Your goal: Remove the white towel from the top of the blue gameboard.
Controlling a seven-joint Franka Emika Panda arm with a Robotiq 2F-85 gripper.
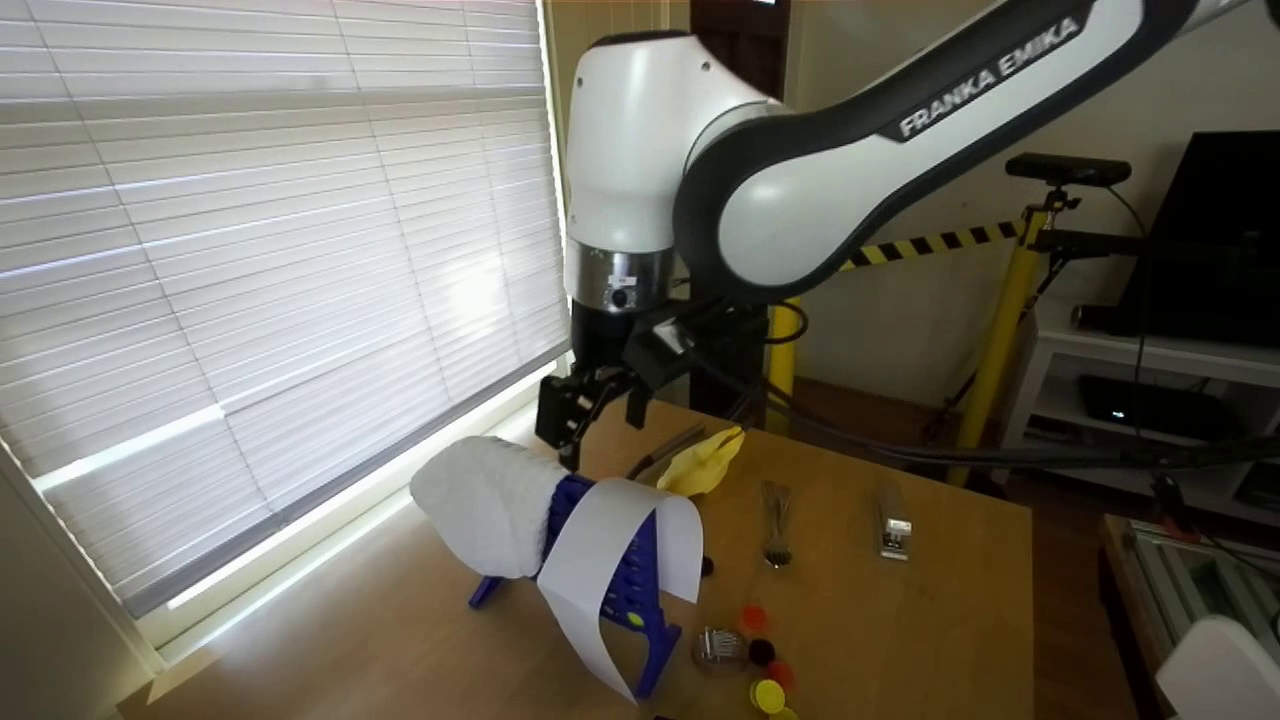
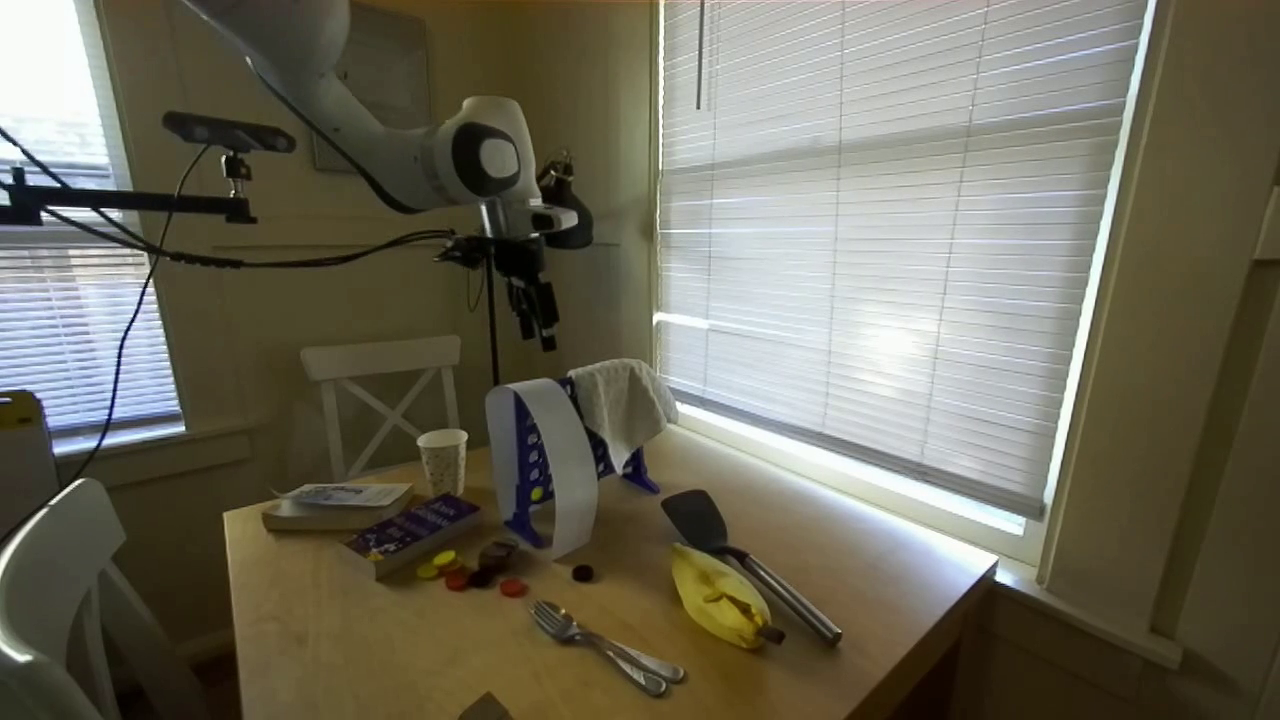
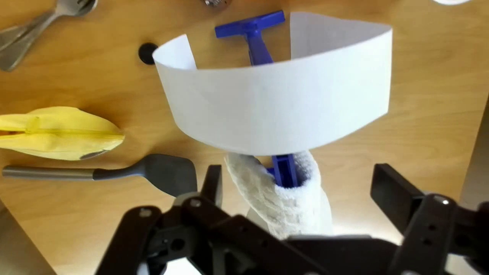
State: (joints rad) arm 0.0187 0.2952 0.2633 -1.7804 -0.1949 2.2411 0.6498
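Observation:
The white towel [image 1: 490, 505] drapes in folds over the window-side end of the blue gameboard's top edge. It also shows in an exterior view [image 2: 622, 405] and in the wrist view [image 3: 290, 210]. The blue gameboard [image 1: 632, 580] stands upright on its legs; its top edge [image 3: 284, 172] shows at the towel's opening in the wrist view. My gripper [image 1: 602, 435] is above the board and towel, apart from both. It is open and empty, pointing down; in the wrist view its fingers [image 3: 298, 182] appear on either side of the towel.
A curved white band [image 3: 275, 103] arches over the board beside the towel. A yellow item [image 2: 720, 595], a spatula [image 2: 700, 520], forks [image 2: 610, 650], books [image 2: 410, 535], a paper cup [image 2: 443, 462] and several discs [image 2: 513, 587] lie around. Window blinds [image 1: 300, 250] rise close beside.

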